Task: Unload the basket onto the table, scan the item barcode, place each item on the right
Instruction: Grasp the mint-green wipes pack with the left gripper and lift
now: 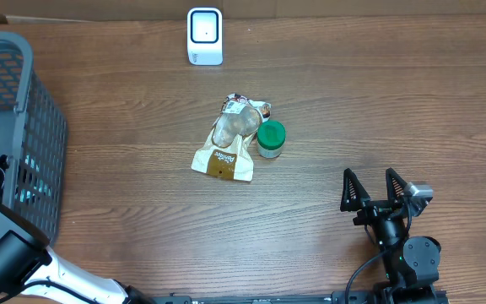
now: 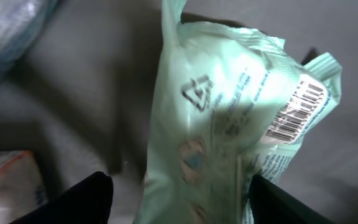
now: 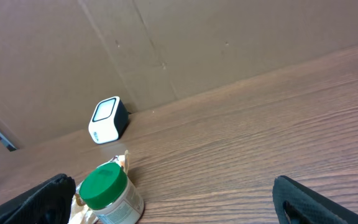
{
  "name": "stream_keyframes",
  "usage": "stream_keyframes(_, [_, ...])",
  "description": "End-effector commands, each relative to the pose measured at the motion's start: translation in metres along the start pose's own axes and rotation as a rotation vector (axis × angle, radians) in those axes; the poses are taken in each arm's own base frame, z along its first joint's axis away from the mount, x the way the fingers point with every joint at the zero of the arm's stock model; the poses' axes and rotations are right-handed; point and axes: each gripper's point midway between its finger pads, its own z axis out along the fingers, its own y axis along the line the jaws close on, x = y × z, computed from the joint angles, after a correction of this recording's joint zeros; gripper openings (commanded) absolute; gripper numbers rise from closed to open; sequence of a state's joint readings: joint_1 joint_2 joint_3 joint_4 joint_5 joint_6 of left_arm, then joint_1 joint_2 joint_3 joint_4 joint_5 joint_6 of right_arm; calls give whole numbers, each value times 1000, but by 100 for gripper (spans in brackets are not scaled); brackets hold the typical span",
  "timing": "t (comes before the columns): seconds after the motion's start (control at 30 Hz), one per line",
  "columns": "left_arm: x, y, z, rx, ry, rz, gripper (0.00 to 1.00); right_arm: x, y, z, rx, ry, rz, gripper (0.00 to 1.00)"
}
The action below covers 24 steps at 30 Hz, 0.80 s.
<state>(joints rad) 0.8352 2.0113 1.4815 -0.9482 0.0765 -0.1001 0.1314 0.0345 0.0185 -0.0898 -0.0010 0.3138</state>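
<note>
The task's thing is a pale green packet (image 2: 222, 106) that is inside the grey basket (image 1: 24, 127), at the left edge of the overhead view. In the left wrist view it is directly in front of the left hand (image 2: 182, 180), between the two dark fingers (image 2: 86, 199). Its long axis runs from the bottom of that frame to the top, leaning a little. The barcode (image 2: 297, 109) is on the packet's right edge, in the upper right of the frame, and it faces the camera.

The fingers stand quite wide apart. The finger at lower right seems to touch the packet's edge, but at lower left there is a dark gap, so I cannot tell if the packet is really gripped.

The left arm is clearly the nearer one. The right hand (image 1: 376, 190) waits at the lower right of the overhead view, fully spread and holding nothing, well apart from the basket.

The scanner (image 1: 204, 35) stands at the upper middle of the counter (image 1: 395, 101), so I judge that the packet must travel out of the basket toward it.

The packet can only partly be seen from overhead. Its lower end is cut off, its print is blurred, and other packages (image 2: 5, 180) at the left edge are only partly visible.
</note>
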Motion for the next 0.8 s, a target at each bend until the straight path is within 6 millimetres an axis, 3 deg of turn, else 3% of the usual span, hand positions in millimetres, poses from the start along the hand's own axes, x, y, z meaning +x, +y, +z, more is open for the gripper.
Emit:
stream_keyframes(0.0, [23,-1,23,-5,69,27,64,1,-1,0,-3,-5,-5,100])
stream_keyframes(0.07, [25,0,24,-12,77,25,48,1,-1,0,-3,-5,-5,100])
stream_keyframes(0.23, [22,-1,16,-12,77,15,19,1,-1,0,-3,-5,-4,100])
stream_keyframes(0.4, [3,-6,-22,-7,26,-1,4,1,-1,0,-3,-5,-4,100])
stream_keyframes(0.5, [-18,-13,-69,1,-69,-4,5,1,-1,0,-3,-5,-5,100])
stream_keyframes(0.6, [-39,-22,-133,34,-215,-43,5,1,-1,0,-3,-5,-5,100])
stream_keyframes(0.7, [-49,-41,-212,136,-393,-38,4,1,-1,0,-3,-5,-4,100])
stream_keyframes(0.77, [-43,-63,-268,252,-506,4,4,1,-1,0,-3,-5,-5,100])
